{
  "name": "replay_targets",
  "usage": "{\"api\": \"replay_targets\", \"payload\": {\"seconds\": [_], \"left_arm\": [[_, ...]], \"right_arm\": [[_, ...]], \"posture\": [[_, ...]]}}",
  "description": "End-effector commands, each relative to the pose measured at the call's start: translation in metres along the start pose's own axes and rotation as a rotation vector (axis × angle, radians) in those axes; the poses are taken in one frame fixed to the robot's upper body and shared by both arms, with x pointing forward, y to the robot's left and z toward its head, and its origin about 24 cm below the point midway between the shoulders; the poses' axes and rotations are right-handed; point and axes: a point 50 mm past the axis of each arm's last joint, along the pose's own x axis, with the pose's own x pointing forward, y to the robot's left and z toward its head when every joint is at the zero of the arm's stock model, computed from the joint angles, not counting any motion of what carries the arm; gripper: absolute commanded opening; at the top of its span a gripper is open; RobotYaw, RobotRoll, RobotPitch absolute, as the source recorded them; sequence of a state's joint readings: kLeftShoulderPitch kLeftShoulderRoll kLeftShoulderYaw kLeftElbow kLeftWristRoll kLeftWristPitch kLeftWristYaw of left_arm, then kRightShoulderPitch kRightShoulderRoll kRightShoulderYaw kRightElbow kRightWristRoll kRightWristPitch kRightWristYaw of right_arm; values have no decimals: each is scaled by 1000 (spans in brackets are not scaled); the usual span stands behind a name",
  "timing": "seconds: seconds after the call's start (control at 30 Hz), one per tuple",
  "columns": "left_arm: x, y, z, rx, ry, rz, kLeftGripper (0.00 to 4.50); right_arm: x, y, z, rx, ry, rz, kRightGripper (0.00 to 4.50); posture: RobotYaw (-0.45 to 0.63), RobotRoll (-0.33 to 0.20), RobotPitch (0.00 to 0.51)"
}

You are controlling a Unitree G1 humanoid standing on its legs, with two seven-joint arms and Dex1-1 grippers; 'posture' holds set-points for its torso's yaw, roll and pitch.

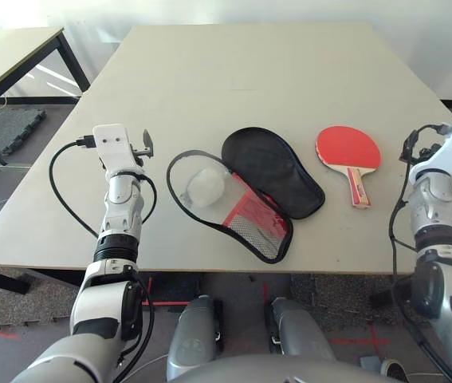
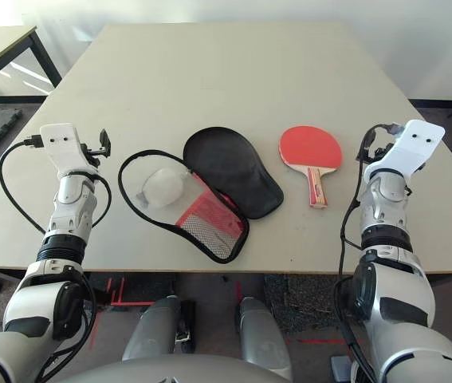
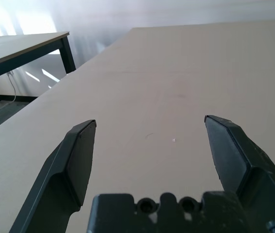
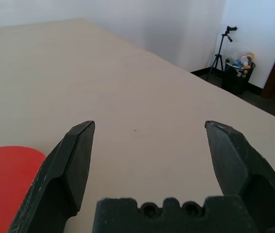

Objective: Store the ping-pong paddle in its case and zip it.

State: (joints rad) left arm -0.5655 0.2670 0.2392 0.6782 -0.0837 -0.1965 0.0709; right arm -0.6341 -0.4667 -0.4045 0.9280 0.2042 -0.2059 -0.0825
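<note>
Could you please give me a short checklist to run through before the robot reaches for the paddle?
1. Case unzipped and spread open: ok.
2. Case free of other items: not ok, a white pouch lies in it.
3. Ping-pong paddle flat on the table, apart from the case: ok.
4. Right gripper fingers open and holding nothing: ok.
5. Left gripper fingers open and holding nothing: ok.

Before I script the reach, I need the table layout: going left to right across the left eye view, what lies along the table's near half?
Left end effector → the case, lying unzipped and spread open → ping-pong paddle, red face up → right end effector.
</note>
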Motion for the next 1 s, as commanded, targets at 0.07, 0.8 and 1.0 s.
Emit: {"api": "replay_targets", "payload": {"seconds": [0.07, 0.8, 1.0], "left_arm": [[2, 2, 5, 22, -16, 17, 4500], [13, -11, 65, 1, -85, -522, 4500], [1, -17, 77, -11, -36, -789, 4500]], "right_arm": [[0, 1, 4, -9, 3, 3, 4489], [-58, 60, 59, 3, 569, 327, 4489], [-77, 68, 47, -26, 690, 385, 4489]], "posture": [[21, 0, 68], [2, 0, 95], [8, 0, 102]]}}
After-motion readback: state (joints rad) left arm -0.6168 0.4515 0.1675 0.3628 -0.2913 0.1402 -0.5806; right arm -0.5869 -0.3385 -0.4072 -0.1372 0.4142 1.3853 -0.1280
